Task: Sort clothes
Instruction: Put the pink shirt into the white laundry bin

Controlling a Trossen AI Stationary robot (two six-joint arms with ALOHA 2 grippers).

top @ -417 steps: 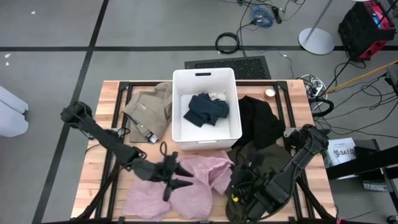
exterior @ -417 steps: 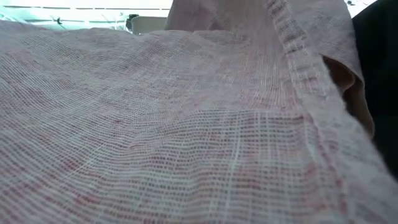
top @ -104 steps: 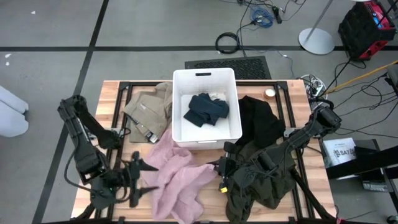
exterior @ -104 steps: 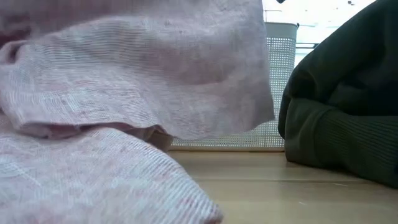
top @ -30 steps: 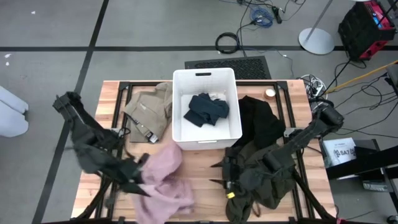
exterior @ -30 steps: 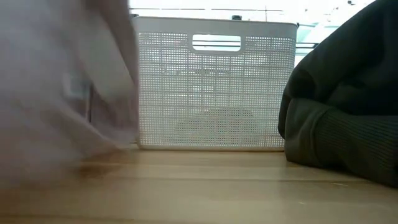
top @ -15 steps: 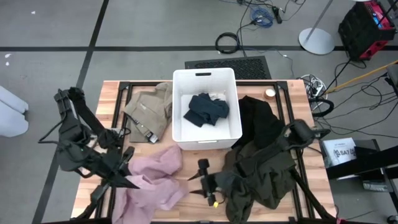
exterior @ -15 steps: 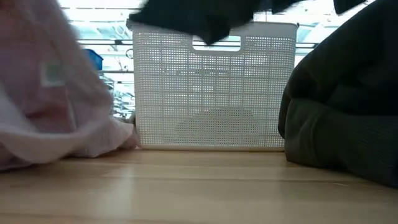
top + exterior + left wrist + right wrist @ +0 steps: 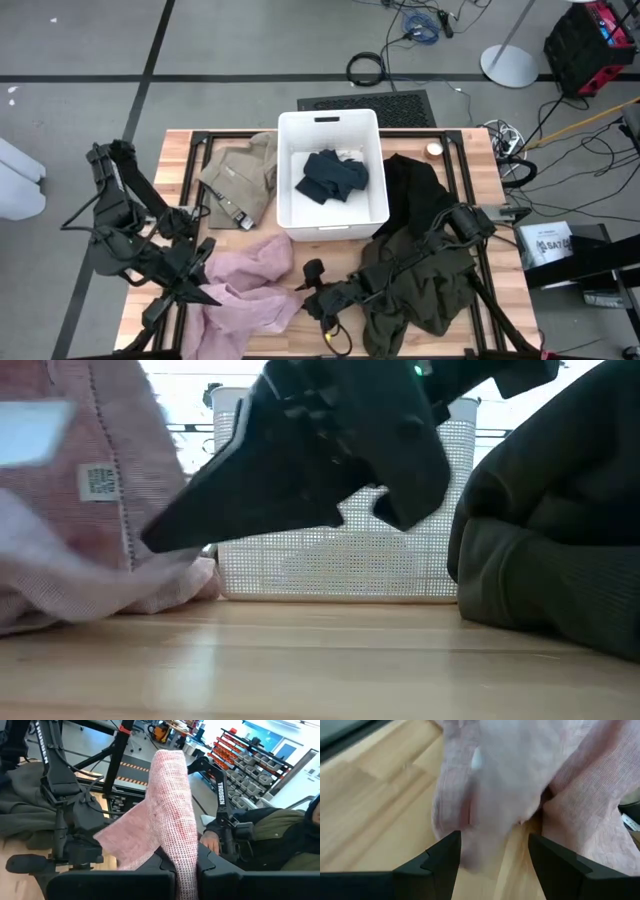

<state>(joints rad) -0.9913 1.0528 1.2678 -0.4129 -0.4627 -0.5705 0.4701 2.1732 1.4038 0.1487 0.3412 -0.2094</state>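
Note:
The pale pink garment (image 9: 250, 285) lies bunched at the table's near left, with my left gripper (image 9: 210, 293) shut on it. My right gripper (image 9: 306, 288) stands open low over the table, just right of the pink cloth (image 9: 495, 795), with its fingers pointing at it. In the low view my right gripper (image 9: 200, 520) fills the middle. The dark olive garment (image 9: 425, 285) lies heaped under my right arm, the black one (image 9: 415, 195) behind it. The khaki garment (image 9: 240, 175) lies flat left of the white bin (image 9: 330, 122). The navy garment (image 9: 333, 177) rests inside the bin. My left gripper pinches a bunched fold of the pink garment (image 9: 182, 862) between its two fingers, coming almost level from the table's left. The held part is raised, and the rest (image 9: 120, 595) lies slack on the table. My right gripper's fingers (image 9: 437, 865) stand on either side of a pink edge; whether they touch it I cannot tell.
The white bin (image 9: 340, 550) stands at the table's far middle, close behind my right gripper. Bare wood (image 9: 325, 245) shows between the bin and the near edge. A small round thing (image 9: 433, 150) sits at the far right.
My left gripper has drawn the pink garment toward the table's left edge, and the cloth has bunched up and cleared the front of the bin. My right gripper has come down and moved left toward the pink garment, rolling as it went, its fingers opening.

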